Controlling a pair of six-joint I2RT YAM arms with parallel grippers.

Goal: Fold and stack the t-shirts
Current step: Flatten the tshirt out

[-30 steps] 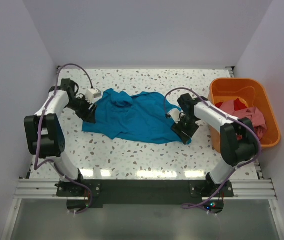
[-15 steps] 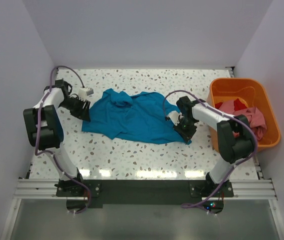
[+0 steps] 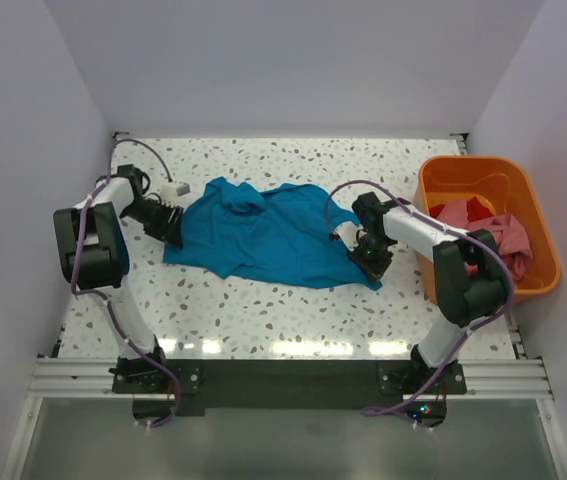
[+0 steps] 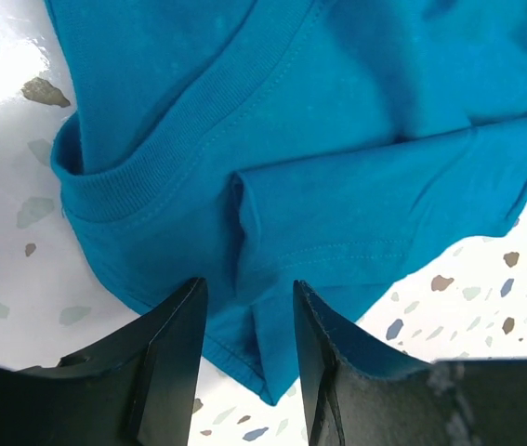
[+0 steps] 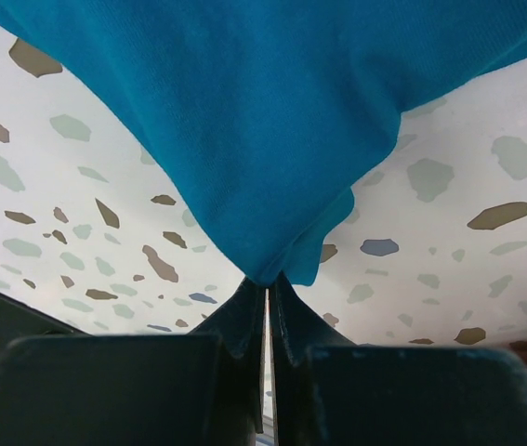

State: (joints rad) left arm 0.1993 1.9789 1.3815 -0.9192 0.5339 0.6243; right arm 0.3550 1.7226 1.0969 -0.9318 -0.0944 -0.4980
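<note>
Now the spreading step was on: the crumpled teal-blue cloth t-shirt lay at the centre of the overhead view. The right gripper was pinched tight on its lower-right corner, while the left gripper gaped astride a stitched fold at its left edge. Next, I'd judge, the left needed to clamp, then both to draw apart.

Top view: high above and behind the arm bases, looking down on the whole table, far.
Left wrist view: very close, past its own fingers onto the teal t-shirt's left edge.
Right wrist view: very close, at its right corner.
Shared: the t-shirt, all three views.
</note>
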